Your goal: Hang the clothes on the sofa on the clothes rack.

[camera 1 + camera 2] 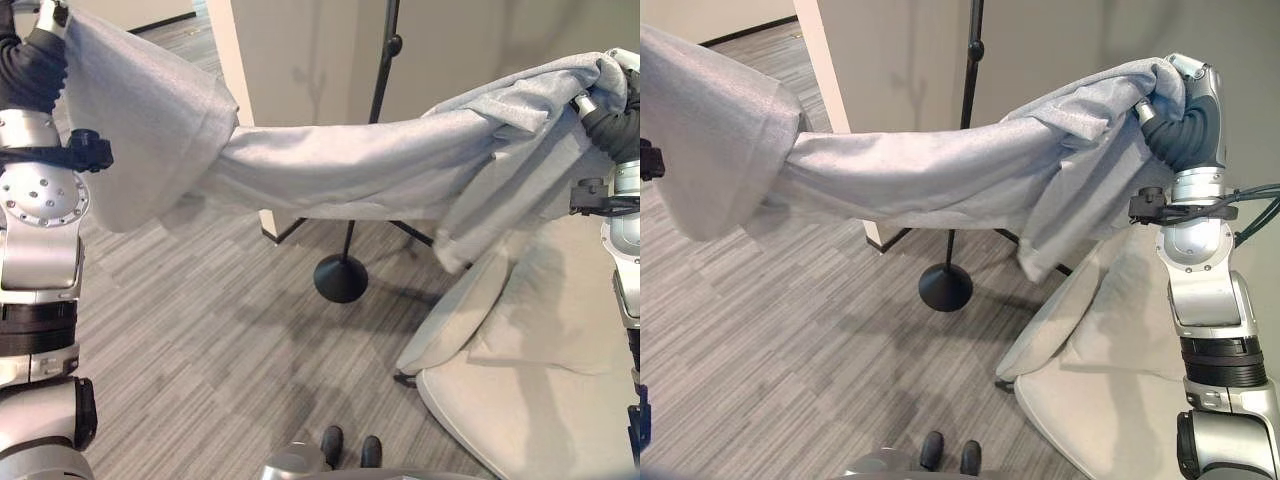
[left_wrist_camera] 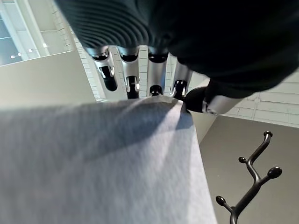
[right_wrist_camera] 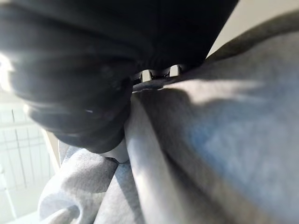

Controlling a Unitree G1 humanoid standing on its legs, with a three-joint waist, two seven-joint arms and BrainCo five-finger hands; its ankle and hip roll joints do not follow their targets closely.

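grey garment (image 1: pixel 340 165) stretched in the air between both raised hands, ahead of the clothes rack (image 1: pixel 375 110) | left hand (image 2: pixel 140 70) fingers curled over its edge | right hand (image 1: pixel 1180 95) seemingly clutching bunched cloth, fingers mostly hidden | sofa (image 1: pixel 540 340) below right

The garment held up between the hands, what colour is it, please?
Light grey garment, clearest in the left eye view.
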